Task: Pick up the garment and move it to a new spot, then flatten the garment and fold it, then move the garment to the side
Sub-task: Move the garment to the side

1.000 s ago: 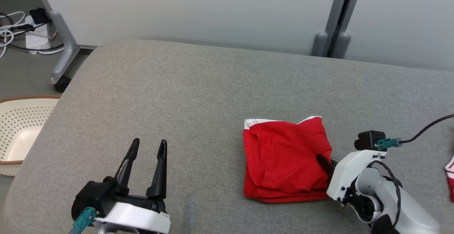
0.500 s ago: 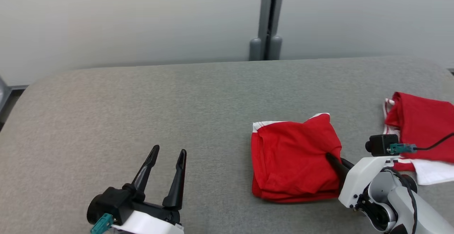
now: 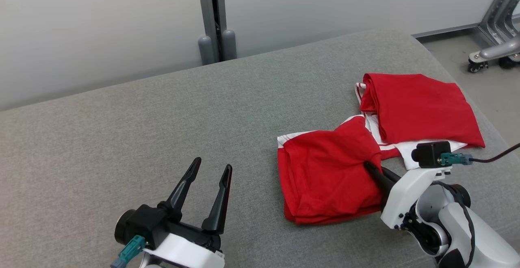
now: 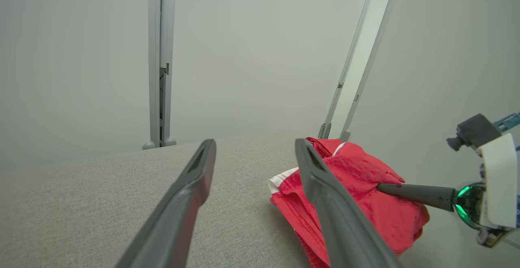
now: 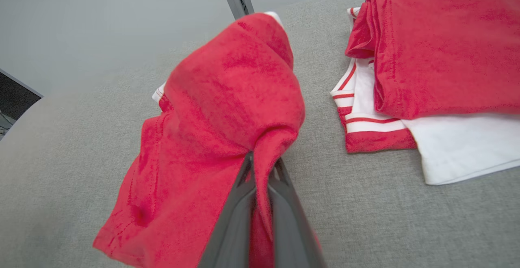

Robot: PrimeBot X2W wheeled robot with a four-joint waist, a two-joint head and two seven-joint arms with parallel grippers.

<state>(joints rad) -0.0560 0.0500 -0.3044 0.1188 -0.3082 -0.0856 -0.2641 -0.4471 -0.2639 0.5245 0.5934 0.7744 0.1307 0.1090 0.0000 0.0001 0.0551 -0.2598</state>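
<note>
The garment (image 3: 325, 174) is a folded red piece with white trim, held up over the grey padded table (image 3: 142, 122) right of centre. My right gripper (image 3: 370, 167) is shut on the garment's right edge; in the right wrist view the red cloth (image 5: 227, 109) bunches up over the closed fingers (image 5: 260, 203). The left wrist view has the garment (image 4: 365, 186) to the right, with the right gripper's dark fingers (image 4: 414, 193) pinching it. My left gripper (image 3: 211, 170) hovers open over bare table, well left of the garment, with nothing between its fingers (image 4: 195, 186).
A pile of folded red and white garments (image 3: 418, 109) lies at the table's right end, just beyond the held one, also in the right wrist view (image 5: 426, 57). A grey post (image 3: 211, 16) stands behind the table. Wheeled frame feet (image 3: 491, 52) stand on the floor at far right.
The head camera has swung to the right, bringing the pile of folded garments and the table's right end into view. The right gripper stays shut on the garment; the left stays open.
</note>
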